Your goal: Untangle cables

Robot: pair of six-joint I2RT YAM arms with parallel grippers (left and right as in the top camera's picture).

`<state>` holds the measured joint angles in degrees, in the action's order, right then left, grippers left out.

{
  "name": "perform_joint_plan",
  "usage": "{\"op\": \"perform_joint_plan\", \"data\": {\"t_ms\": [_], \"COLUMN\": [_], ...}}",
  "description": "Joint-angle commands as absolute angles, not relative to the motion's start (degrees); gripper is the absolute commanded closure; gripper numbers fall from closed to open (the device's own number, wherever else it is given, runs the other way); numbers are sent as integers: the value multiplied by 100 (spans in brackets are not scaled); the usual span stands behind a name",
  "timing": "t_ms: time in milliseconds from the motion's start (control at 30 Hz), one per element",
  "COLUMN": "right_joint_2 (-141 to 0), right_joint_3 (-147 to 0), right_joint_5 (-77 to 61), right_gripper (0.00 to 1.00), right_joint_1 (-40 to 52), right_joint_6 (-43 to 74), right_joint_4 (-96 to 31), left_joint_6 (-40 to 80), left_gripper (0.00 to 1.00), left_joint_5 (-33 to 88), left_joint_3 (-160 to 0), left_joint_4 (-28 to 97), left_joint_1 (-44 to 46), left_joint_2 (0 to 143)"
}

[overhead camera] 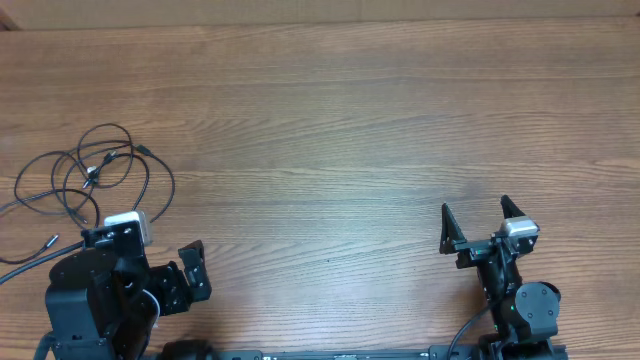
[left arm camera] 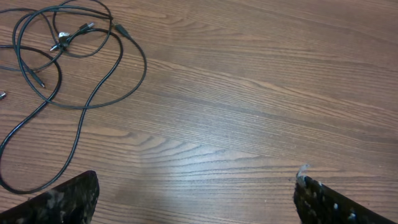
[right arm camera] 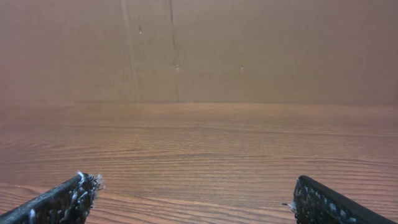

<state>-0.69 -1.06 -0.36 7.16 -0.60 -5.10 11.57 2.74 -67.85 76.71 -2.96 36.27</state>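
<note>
Near the left edge of the table [overhead camera: 330,130], well up from the robot's base: the cables [overhead camera: 95,175], thin black cords in a loose heap of overlapping loops.
- Several plug ends bunch together in the middle of the loops. The left wrist view [left arm camera: 68,62] shows them crossing one another.
- One silver-tipped end lies apart at the lower left of the heap. Some strands run off the left edge of the overhead view, so where they finish cannot be told.
- Left hand [left arm camera: 196,190]: spread wide, nothing between the fingers. It sits near the heap on the robot's side, without touching it. The cords lie ahead of it and to its left.
- Right hand [overhead camera: 476,215]: also wide open and empty, well apart from the cables on the far side of the table. Its wrist view shows only bare wood and a brown wall.

Progress, as I judge it: nothing done. No cord is separated or laid out by itself, and every crossing is in place. The whole job remains: pick a free end, draw one cord clear, repeat.
</note>
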Motion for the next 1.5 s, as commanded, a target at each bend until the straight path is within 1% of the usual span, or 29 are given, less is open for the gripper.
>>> {"op": "perform_joint_plan", "data": {"t_ms": [0, 567, 700, 833, 1033, 1167, 1333, 1467], "right_joint_2": [-16, -16, -16, -16, -16, -16, -16, -16], "right_joint_3": [-45, -45, -45, -45, -45, -45, -45, -45], "right_joint_5": [36, 36, 36, 36, 36, 36, 38, 36], "right_gripper": [0, 0, 0, 0, 0, 0, 0, 0], "right_joint_1": [701, 701, 701, 701, 701, 701, 701, 701], "right_joint_6": [-21, -21, -19, -21, -21, -21, -21, -21], "right_joint_4": [-484, -482, -482, -484, -484, -482, -482, -482], "left_joint_6": [1070, 1068, 1070, 1079, 1094, 1092, 1090, 1070], "left_gripper": [0, 1, 0, 0, 1, 0, 0, 0], "left_joint_5": [235, 231, 130, 123, 467, 585, 596, 539], "left_joint_3": [-6796, -6698, -6163, -5127, -3205, -2193, -1271, -749], "left_joint_4": [7651, 7651, 7113, 5885, 3424, 1911, 362, -491], "left_joint_1": [-255, -261, -261, -259, -261, -259, -259, -259], "left_joint_2": [3610, 3573, 3452, 3074, 2064, 1385, 679, 327]}}
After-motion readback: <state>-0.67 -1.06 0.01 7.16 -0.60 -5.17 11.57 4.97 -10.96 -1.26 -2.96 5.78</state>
